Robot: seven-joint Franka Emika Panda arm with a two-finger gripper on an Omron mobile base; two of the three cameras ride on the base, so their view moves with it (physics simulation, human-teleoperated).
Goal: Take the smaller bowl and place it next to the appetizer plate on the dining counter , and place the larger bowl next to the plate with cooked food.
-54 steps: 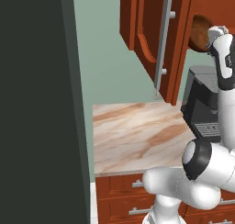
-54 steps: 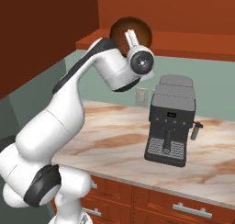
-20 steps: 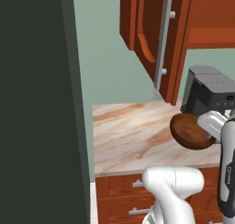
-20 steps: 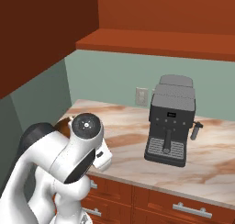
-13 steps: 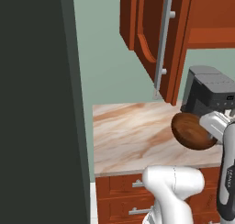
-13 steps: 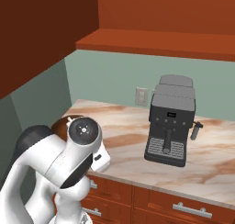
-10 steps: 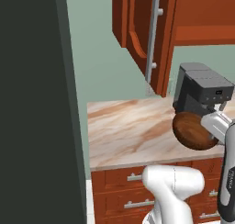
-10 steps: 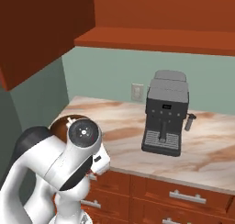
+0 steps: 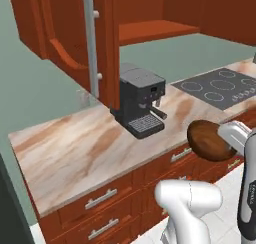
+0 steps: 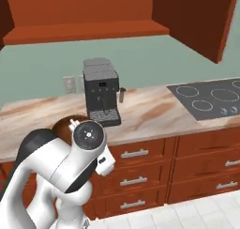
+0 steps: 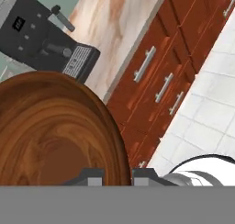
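Note:
The smaller bowl (image 9: 207, 140), dark brown and glossy, hangs in the air in front of the wall counter's drawers, tipped on its side. My gripper (image 9: 227, 142) is shut on its rim from the right. In the hand view the smaller bowl (image 11: 55, 131) covers the left half, with the gripper (image 11: 117, 175) clamped on its edge and one fingertip (image 11: 94, 176) inside it. A sliver of the smaller bowl (image 10: 63, 125) peeks from behind my arm in the right base view. The larger bowl, the appetizer plate, the plate with cooked food and the dining counter are out of view.
A black coffee machine (image 9: 140, 100) stands on the marble wall counter (image 9: 75, 148). A black cooktop (image 9: 220, 85) lies to its right. An open wooden cabinet door (image 9: 97, 43) hangs above the counter. Wood drawers (image 10: 140, 169) and white floor tiles (image 11: 206, 122) lie below.
The whole picture has shifted: the base has moved, so the coffee machine sits further left and the cooktop has come into view. The bowl stays in my shut gripper.

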